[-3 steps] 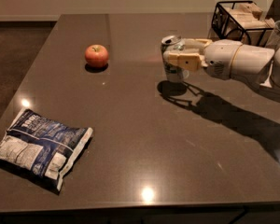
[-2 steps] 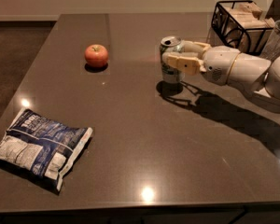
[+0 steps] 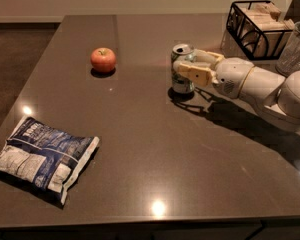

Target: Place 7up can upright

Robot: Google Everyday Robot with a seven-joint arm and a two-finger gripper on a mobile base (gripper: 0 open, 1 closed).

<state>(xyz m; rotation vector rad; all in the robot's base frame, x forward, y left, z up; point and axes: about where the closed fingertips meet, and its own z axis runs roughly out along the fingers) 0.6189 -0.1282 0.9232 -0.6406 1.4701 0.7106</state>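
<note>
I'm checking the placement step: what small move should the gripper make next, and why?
Probably open the fingers further and let go: the gripper, right of centre, is opening around the 7up can, which looks upright with its base on the table.

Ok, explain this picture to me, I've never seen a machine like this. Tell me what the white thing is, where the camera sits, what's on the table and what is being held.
The white thing reaching in from the right is a robot arm, part of a mobile robot. At its end is the gripper, a two-finger clamp. There is only one camera. It looks down at a slant onto the dark table, and where it is mounted is not known. The gripper is opening around the 7up can, one finger on each side. The can is upright, top up, with its base at the tabletop. Further left lies a red apple, and near the front left corner a blue snack bag. At the back right stand a black wire basket and a clear glass.
</note>
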